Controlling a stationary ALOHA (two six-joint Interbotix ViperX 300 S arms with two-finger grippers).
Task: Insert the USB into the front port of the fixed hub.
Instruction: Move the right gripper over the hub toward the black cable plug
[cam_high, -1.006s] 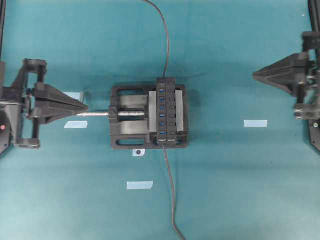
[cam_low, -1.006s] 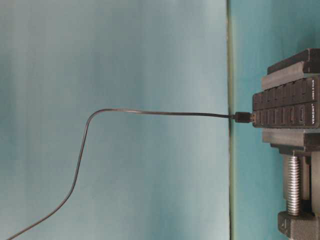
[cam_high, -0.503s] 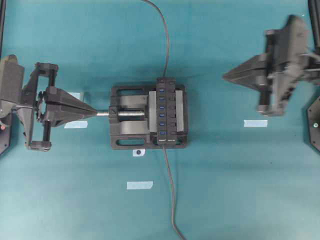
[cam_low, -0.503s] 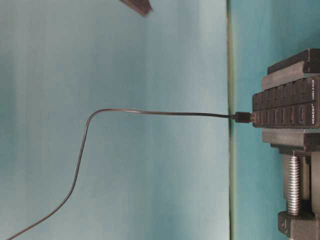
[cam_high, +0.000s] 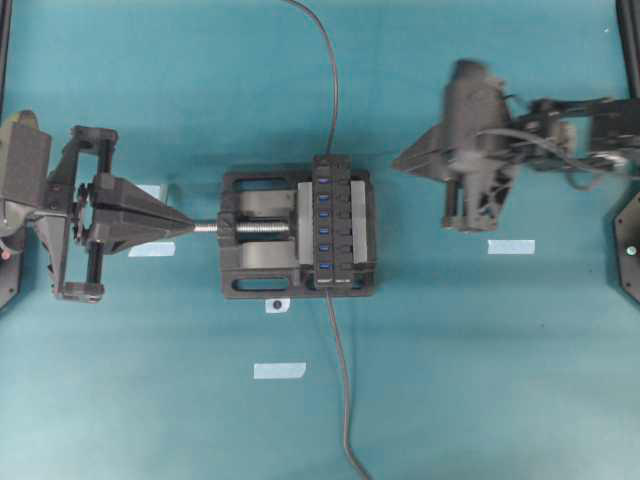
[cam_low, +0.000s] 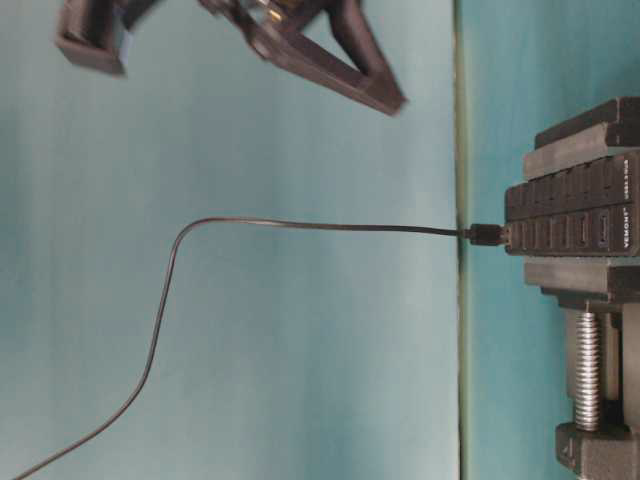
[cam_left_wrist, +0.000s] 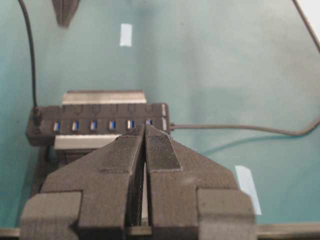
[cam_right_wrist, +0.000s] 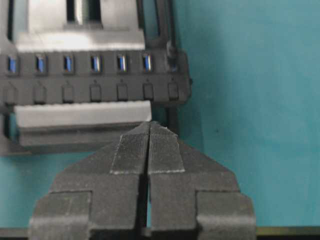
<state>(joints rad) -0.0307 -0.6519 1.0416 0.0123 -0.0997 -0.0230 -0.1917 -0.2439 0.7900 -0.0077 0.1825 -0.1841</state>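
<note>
The fixed hub (cam_high: 333, 222) is a black bar with a row of blue ports, clamped in a black vise (cam_high: 255, 235). The USB plug (cam_low: 487, 234) stands in the port at the hub's far end, also visible in the wrist views (cam_left_wrist: 36, 117) (cam_right_wrist: 171, 51). Its thin cable (cam_high: 335, 90) rises away from it. A second cable (cam_high: 340, 380) leaves the hub's near end. My left gripper (cam_high: 188, 226) (cam_left_wrist: 145, 127) is shut and empty, with its tips at the end of the vise screw. My right gripper (cam_high: 398, 162) (cam_right_wrist: 150, 124) is shut and empty, in the air to the right of the hub.
The vise's silver screw (cam_high: 262, 229) points left, and its crank (cam_high: 170, 192) is beside the left gripper. Pale tape strips (cam_high: 511, 246) (cam_high: 279, 370) (cam_high: 151, 249) lie on the teal table. A small dot tag (cam_high: 276, 305) sits just before the vise.
My right arm has swung in from the right edge toward the hub, still shut. My left gripper edged right to the screw end, then held still.
</note>
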